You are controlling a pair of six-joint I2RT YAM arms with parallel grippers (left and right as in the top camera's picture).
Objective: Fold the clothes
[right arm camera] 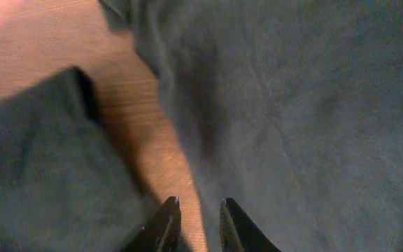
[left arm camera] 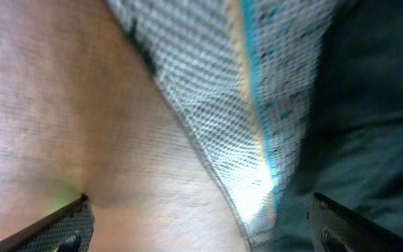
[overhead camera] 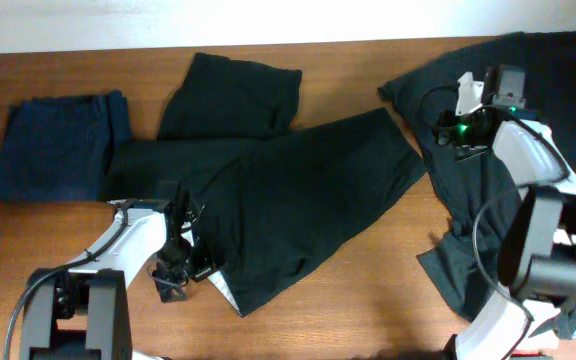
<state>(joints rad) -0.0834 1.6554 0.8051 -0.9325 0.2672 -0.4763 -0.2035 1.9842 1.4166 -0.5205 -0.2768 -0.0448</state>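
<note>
The black shorts (overhead camera: 298,200) lie spread across the middle of the table, one leg reaching up to the back and the other toward the right. Their white/grey waistband lining (overhead camera: 223,290) shows at the near edge. My left gripper (overhead camera: 183,262) is open, low over the table at that waistband edge. In the left wrist view the lining (left arm camera: 257,105) and bare wood lie between the wide-apart fingers (left arm camera: 201,224). My right gripper (overhead camera: 456,130) hovers at the left edge of the black T-shirt, fingers nearly together and empty (right arm camera: 198,210). The shorts' leg end (right arm camera: 47,154) lies to its left.
A black T-shirt (overhead camera: 558,60) covers the right side of the table, also seen in the right wrist view (right arm camera: 292,105). A navy-blue folded garment (overhead camera: 53,145) lies at the far left. Bare wooden table (overhead camera: 368,300) shows in front.
</note>
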